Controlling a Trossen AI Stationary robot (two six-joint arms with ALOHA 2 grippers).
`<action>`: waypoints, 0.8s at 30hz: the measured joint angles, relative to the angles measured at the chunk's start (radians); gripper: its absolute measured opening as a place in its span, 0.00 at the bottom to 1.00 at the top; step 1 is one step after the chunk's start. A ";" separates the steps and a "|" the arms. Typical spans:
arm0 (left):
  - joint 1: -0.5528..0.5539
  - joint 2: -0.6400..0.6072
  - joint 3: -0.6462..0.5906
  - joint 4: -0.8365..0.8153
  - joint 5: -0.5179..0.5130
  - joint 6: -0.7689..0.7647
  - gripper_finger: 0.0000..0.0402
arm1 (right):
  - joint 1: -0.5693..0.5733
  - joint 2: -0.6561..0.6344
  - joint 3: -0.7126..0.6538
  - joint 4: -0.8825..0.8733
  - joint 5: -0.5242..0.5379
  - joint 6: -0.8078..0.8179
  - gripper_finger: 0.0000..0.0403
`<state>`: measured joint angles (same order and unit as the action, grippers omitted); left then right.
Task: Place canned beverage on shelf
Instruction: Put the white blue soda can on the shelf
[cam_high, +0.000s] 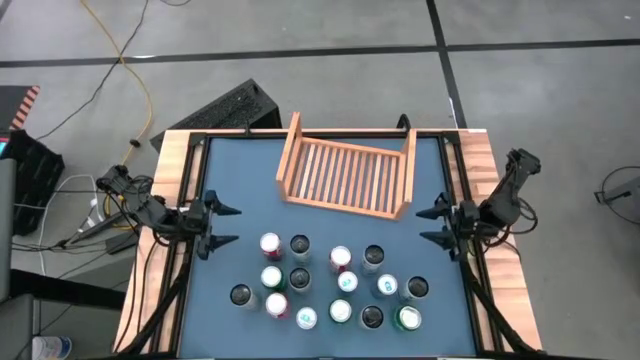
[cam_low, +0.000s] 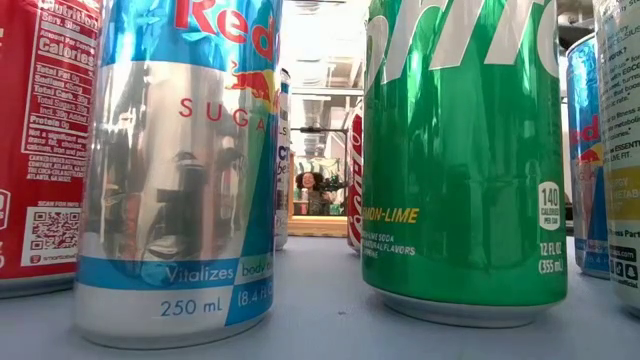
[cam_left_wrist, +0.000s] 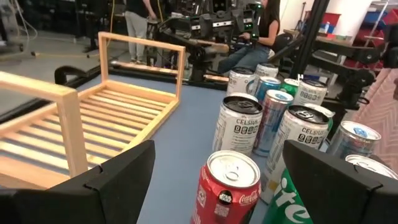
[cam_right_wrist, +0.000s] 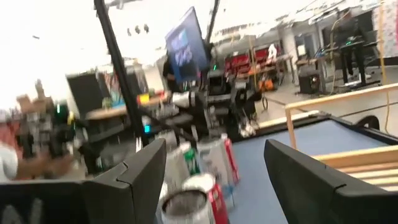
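The light wooden shelf (cam_high: 345, 175) lies at the far middle of the blue table top, its slatted base (cam_left_wrist: 112, 118) flat on the mat. Several canned beverages (cam_high: 330, 285) stand upright in a cluster on the near half, among them a silver-blue can (cam_low: 175, 170), a green can (cam_low: 465, 150) and a red cola can (cam_left_wrist: 230, 183). My left gripper (cam_high: 225, 225) hovers open at the table's left edge, pointing level toward the cans, fingers empty. My right gripper (cam_high: 432, 225) hovers open at the right edge, facing inward, also empty.
A raised black frame (cam_high: 175, 160) borders the blue mat. A black box (cam_high: 235, 105) sits on the floor beyond the far left corner. People stand and sit in the room behind the table (cam_left_wrist: 134, 25). Bare blue mat (cam_high: 250, 180) lies between the shelf and the cans.
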<state>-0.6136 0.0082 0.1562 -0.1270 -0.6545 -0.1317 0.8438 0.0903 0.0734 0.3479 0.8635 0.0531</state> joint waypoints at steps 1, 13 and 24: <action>0.000 0.000 0.000 0.017 -0.006 0.020 0.85 | -0.010 0.000 0.000 0.026 0.000 -0.002 0.70; 0.000 0.000 0.003 0.296 0.097 0.243 0.85 | -0.152 0.000 0.000 0.118 0.056 -0.035 0.70; 0.000 0.000 0.003 0.452 0.153 0.345 0.85 | -0.278 0.051 0.242 0.091 0.086 -0.253 0.70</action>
<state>-0.6140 0.0082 0.1589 0.3248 -0.5020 0.2131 0.5655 0.1411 0.3157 0.4391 0.9493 -0.1995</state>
